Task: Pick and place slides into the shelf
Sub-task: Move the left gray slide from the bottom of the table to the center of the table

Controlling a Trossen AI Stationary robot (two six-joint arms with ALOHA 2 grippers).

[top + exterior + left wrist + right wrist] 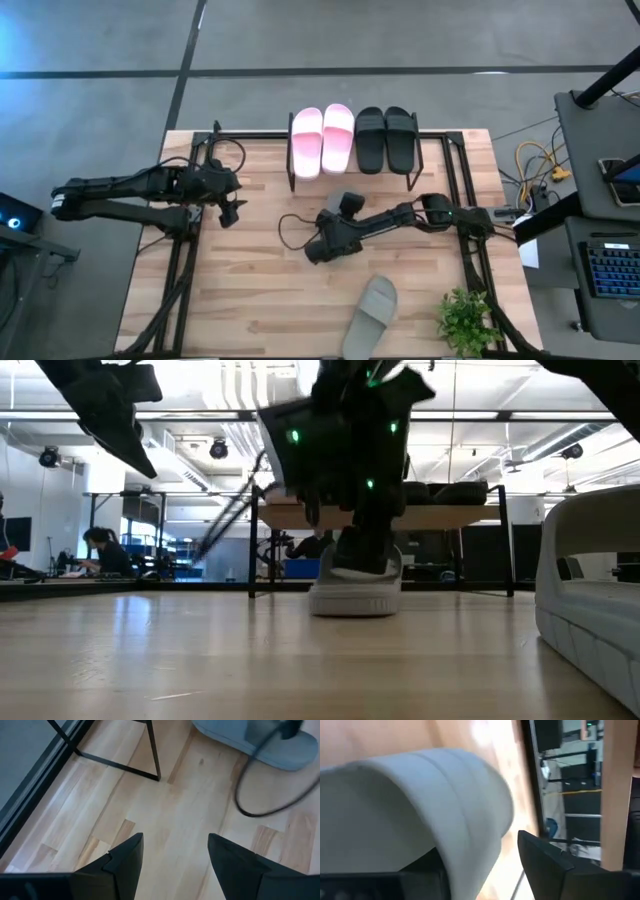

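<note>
At the near edge of the table [250, 290], right of centre, one grey-green slide [371, 314] lies flat by itself, with a small green plant [465, 320] just to its right at the table's near right corner. In the low view this slide fills the right side of the picture, close to the camera.

Farther in, near the middle of the table, the right hand [322, 245] is low over the wood. Its fingers [555, 865] are spread around the wide strap of the second grey-green slide [420, 805]; one finger is inside the strap and the other outside it, but I cannot tell whether they press on it. In the low view that slide's sole rests on the table beneath the right arm.

To the left, the left hand [229, 210] hangs above bare wood, its fingers [125, 862] apart and holding nothing.

At the far edge stands the shelf [352, 176]. On its top board the pale pink pair [322, 139] sits on the left and the black pair [385, 138] just beside it on the right.
</note>
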